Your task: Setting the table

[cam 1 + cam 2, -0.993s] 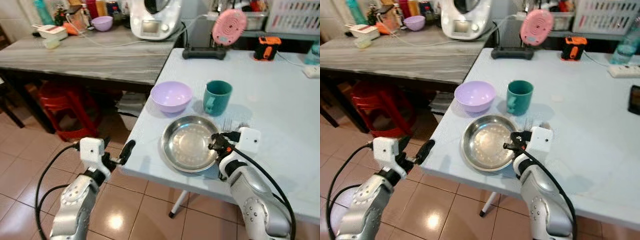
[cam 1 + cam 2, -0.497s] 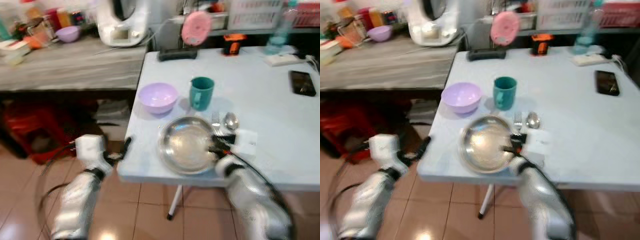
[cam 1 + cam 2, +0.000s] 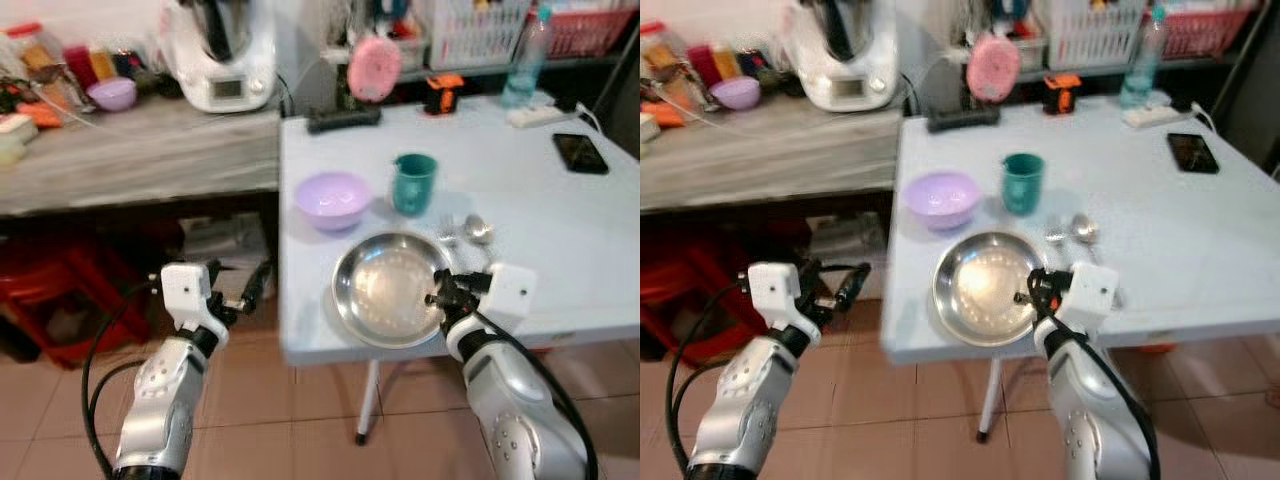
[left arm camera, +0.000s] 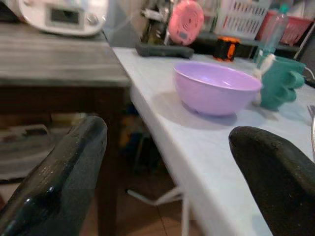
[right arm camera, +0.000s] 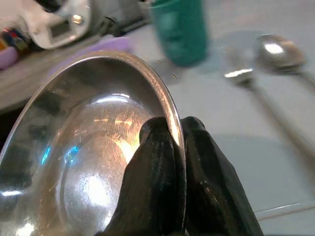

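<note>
Right wrist view: right gripper (image 5: 176, 142) clamped on the rim of the steel plate (image 5: 93, 162), one finger inside, one outside. Plate held up over the near edge of the pale blue table (image 3: 560, 215), purple bowl (image 3: 334, 197) and green mug (image 3: 414, 183) just behind, fork (image 3: 447, 233) and spoon (image 3: 479, 231) beside. Left gripper (image 3: 255, 287) spread apart, empty, off the table's left edge.

The two head views look forward and down on the same tabletop (image 3: 520, 200). The left wrist view sits low beside its edge, facing the purple bowl (image 4: 216, 88). The right wrist view is very near the steel plate (image 5: 88, 147), with the green cup (image 5: 179, 29) at 12 o'clock.
</note>
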